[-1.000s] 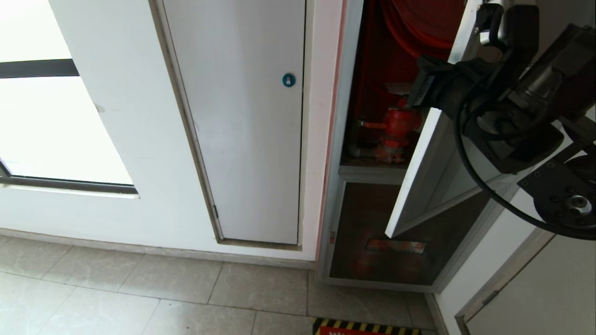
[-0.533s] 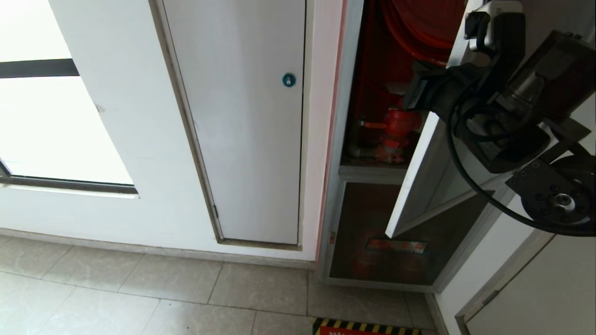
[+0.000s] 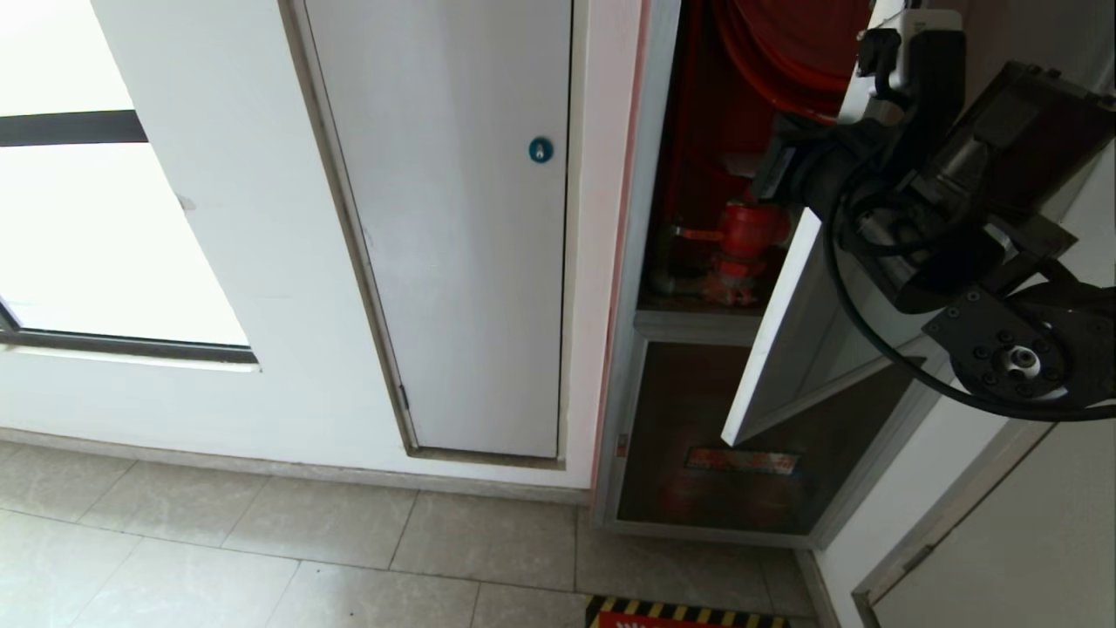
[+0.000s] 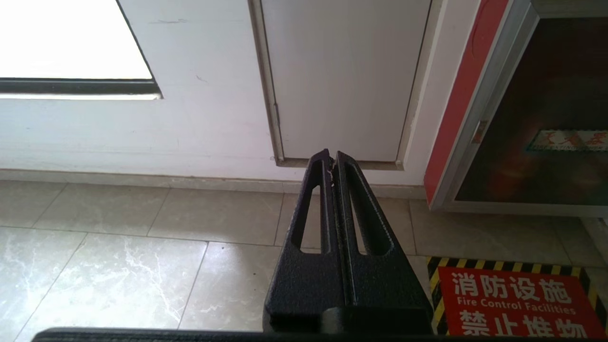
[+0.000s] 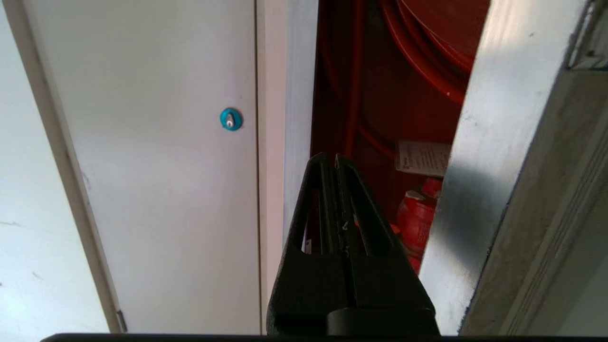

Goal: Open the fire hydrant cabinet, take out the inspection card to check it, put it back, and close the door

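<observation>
The fire hydrant cabinet (image 3: 639, 218) stands at the right with its red inside showing. Its door (image 3: 785, 323) hangs partly open, the silver edge (image 5: 479, 166) towards me. My right gripper (image 5: 331, 156) is shut and empty, level with the gap beside the door edge, pointing into the cabinet; in the head view the right gripper (image 3: 776, 174) sits in front of the opening. Inside hang the red hose reel (image 5: 427, 42) and red hydrant valve (image 5: 420, 221). The inspection card (image 5: 422, 159), white with print, shows above the valve, partly hidden by the door edge. My left gripper (image 4: 331, 156) is shut, parked low.
A white panel door (image 3: 471, 262) with a round blue lock (image 3: 540, 150) fills the wall left of the cabinet. Below the open door is a smaller dark glass panel (image 3: 697, 419) with a reddish label. A red floor sign (image 4: 513, 304) with hazard stripes lies on the tiles.
My right arm has shifted slightly left and up in the head view, closer to the cabinet opening. The door and the left arm have not moved.
</observation>
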